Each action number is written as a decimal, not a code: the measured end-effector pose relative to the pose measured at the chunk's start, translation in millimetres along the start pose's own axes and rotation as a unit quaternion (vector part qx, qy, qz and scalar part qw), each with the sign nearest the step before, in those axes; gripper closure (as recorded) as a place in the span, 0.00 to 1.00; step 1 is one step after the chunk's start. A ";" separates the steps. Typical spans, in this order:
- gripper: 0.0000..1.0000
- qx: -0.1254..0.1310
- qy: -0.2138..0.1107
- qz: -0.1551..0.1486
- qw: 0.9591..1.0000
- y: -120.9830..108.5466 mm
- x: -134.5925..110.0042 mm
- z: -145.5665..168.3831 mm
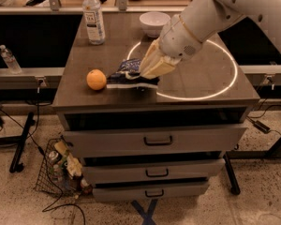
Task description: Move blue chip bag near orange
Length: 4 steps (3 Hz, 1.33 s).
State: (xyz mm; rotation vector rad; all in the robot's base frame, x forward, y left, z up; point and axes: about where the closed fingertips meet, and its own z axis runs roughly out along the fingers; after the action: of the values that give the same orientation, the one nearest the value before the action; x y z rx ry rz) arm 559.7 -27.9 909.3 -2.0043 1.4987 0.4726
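Blue bag in the grip, right beside the orange.

The gripper [149,72] hangs low over the front left of the dark table top [201,78], its beige fingers pinching the blue chip bag [122,78]. The crinkly navy foil sits at 3 o'clock from the orange [96,79], just beside it, and nothing lies between them. The orange is round and matte, near the front-left edge. At 12 o'clock from the gripper a smooth white bowl [154,22] stands well apart. At 12 o'clock from the orange, a clear plastic water bottle [93,15] stands upright at the back. A bright ring of light [225,86] curves across the top, and the bag lies across its left arc. Three grey drawers [154,142] with dark handles sit below, with a wire basket [61,172] of litter on the floor at 7 o'clock.
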 end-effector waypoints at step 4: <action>0.18 -0.036 0.014 -0.020 0.999 7.7 -3.1 41.9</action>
State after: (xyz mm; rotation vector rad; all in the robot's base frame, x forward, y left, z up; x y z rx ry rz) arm 554.0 -0.2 877.2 -2.0995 1.4747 0.4913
